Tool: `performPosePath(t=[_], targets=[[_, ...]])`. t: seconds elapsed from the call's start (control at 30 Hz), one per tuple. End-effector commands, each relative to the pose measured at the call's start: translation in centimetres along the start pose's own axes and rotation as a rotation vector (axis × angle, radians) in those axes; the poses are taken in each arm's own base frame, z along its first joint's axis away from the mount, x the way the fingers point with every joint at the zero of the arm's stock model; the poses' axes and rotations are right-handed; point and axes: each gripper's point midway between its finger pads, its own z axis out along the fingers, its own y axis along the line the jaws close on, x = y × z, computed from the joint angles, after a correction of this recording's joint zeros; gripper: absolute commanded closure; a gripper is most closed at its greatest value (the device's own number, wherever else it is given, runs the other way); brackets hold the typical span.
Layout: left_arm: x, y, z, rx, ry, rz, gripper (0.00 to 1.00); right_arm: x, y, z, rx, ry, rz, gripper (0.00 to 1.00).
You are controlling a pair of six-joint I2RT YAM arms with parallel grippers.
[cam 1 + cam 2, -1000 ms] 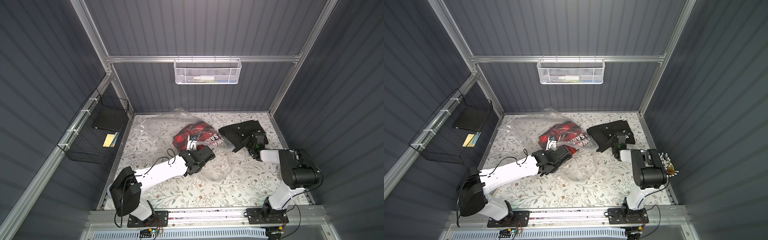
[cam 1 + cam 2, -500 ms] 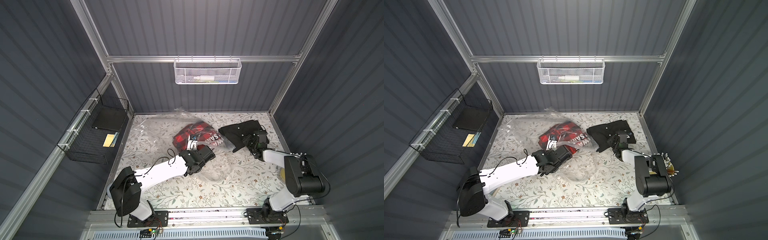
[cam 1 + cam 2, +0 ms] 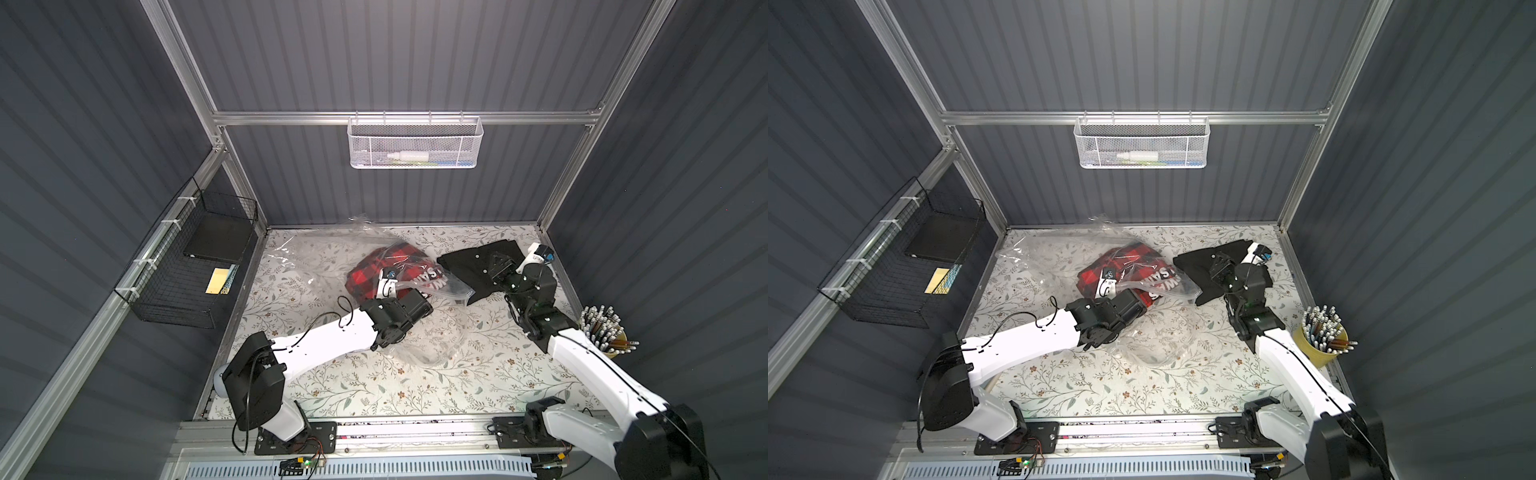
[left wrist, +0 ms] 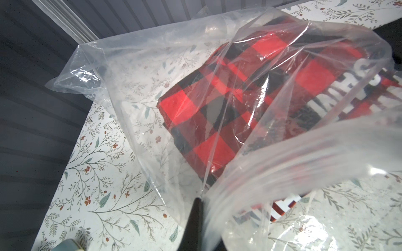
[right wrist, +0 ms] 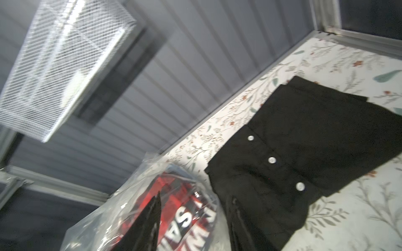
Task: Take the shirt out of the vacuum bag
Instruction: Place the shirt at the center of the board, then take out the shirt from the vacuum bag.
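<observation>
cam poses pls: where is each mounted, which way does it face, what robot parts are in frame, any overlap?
Top views: high over the front edge, looking down and back at the floral table; both white arms show.
Left wrist: on the left arm, facing the clear crinkly plastic vacuum bag with the red-and-black plaid shirt inside; the left tool pinches the plastic.
Right wrist: on the right arm, tilted, facing the folded black buttoned shirt; the open right tool shows.
Shared: all four show the bag and plaid shirt.
</observation>
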Motion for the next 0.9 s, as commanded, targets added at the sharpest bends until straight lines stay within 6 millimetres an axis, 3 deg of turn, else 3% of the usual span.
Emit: performPosePath(t=[0.0,0.17,0.37,0.7,0.87], targets=[[-0.8,-0.7,0.0,0.029,0.003,-0.023,1.0,3.2,0.5,-1.9,-0.043,0.078,-0.01,0.5],[-0.8,-0.7,0.0,0.036,0.004,-0.037,1.0,7.2,2.9,-5.5,-0.179,0.174,0.026,0.52],[-1.8,-0.7,-0.7,0.065,-0.022,-0.065,1.0,10.0,4.0,-8.4,-0.286,0.232,0.065,0.52],[-3.2,-1.1,-1.5,0.108,-0.044,-0.104,1.0,17.3,5.1,-7.1,-0.336,0.393,0.105,0.52],[-3.5,-0.9,-1.8,0.117,-0.051,-0.114,1.0,19.9,6.0,-5.8,-0.336,0.435,0.11,0.52]])
